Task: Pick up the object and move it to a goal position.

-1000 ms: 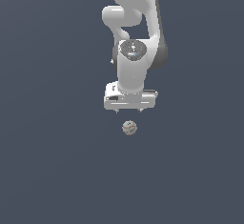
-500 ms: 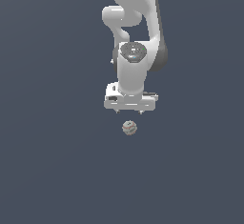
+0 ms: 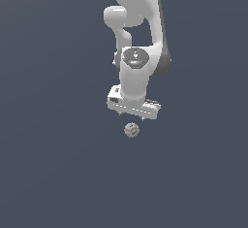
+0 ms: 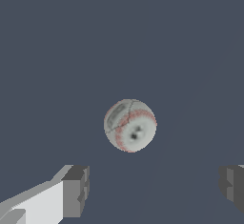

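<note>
— Since it fills nearly every part of both views, shall we begin with the flat dark slate-blue worktop (image 3: 53,173)?

— Yes. It is one plain, even surface with no marks on it that I can make out.

— And next in size?

— The glossy white jointed robot arm (image 3: 138,38), which comes down from the top edge of the exterior view. It has a round grey cap with a small red dot on the joint facing the camera, and a dark grey band on the side toward the exterior view's right.

— What sits at its lower end?

— The white, bar-shaped gripper (image 3: 132,120), slightly tilted, its end toward the exterior view's right sitting lower. In the wrist view its two blocky grey fingertips (image 4: 76,189) stand at opposite sides of the picture, so the jaws are spread wide with nothing between them.

— And the smallest item?

— The small round grey-beige ball with faint red stitch-like lines (image 3: 131,130). In the exterior view it shows just under the gripper, apart from it, with worktop visible between the two. In the wrist view the ball (image 4: 130,125) appears near the middle of the picture, in line with the gap between the fingertips but clear of both. Neither fingertip touches it.
</note>
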`<state>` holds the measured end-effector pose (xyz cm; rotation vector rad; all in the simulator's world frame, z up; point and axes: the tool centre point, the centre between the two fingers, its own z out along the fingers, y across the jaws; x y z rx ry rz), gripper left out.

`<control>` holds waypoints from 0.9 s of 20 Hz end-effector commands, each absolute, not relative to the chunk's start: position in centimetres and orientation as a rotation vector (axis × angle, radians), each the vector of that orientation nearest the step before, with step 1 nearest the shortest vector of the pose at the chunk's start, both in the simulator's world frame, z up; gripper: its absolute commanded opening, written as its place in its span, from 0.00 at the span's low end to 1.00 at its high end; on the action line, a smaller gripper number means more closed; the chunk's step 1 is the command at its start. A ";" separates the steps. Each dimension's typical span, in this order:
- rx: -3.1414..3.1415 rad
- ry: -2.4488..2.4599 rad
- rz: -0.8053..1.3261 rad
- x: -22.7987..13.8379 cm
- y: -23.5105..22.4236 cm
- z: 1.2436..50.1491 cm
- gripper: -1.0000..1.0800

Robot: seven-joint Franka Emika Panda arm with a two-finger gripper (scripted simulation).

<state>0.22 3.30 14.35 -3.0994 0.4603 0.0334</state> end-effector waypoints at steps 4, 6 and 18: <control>-3.055 0.695 0.032 0.4 3.4 13.6 0.96; -3.035 0.779 0.032 0.5 3.5 13.3 0.96; -2.869 1.268 0.023 1.0 3.7 11.7 0.96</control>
